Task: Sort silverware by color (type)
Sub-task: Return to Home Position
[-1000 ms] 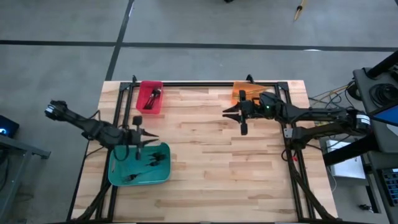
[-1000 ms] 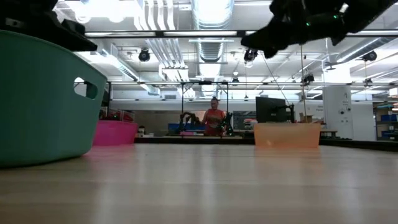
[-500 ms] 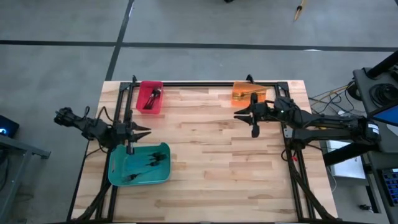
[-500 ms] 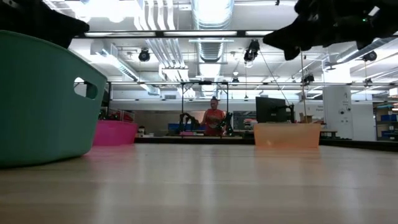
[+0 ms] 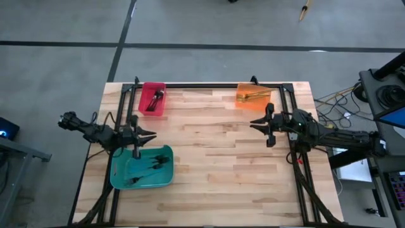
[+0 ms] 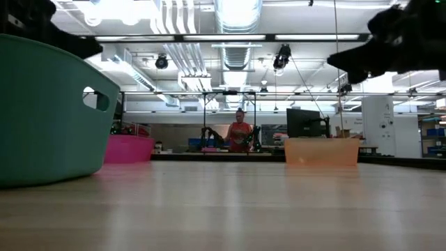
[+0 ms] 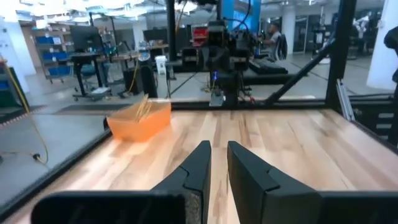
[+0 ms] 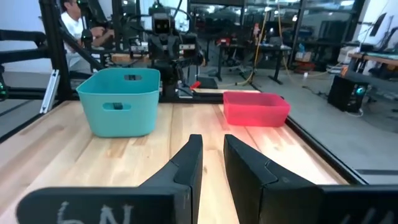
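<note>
The silverware lies in three bins. Gold forks [image 5: 255, 95] sit in the orange bin [image 5: 243, 100], and their ends show above its rim [image 7: 143, 106]. Dark forks [image 5: 156, 98] lie in the red bin [image 5: 145, 95]. Several dark pieces [image 5: 149, 166] lie in the teal bin [image 5: 117, 174]; their colour is not clear. My left gripper [image 5: 150, 135] hovers shut and empty at the teal bin's far-left edge. My right gripper [image 5: 253, 124] hovers shut and empty, nearer than the orange bin.
A black frame runs along the table's left, far and right sides. Bare wood lies between the two grippers across the table's middle and near part. A person stands in the room beyond the far edge [image 6: 240, 132].
My right gripper has drawn back from beside the orange bin toward the table's right edge and slightly toward the near edge. My left gripper has pulled back from over the teal bin toward the left and far side. Neither carries anything.
</note>
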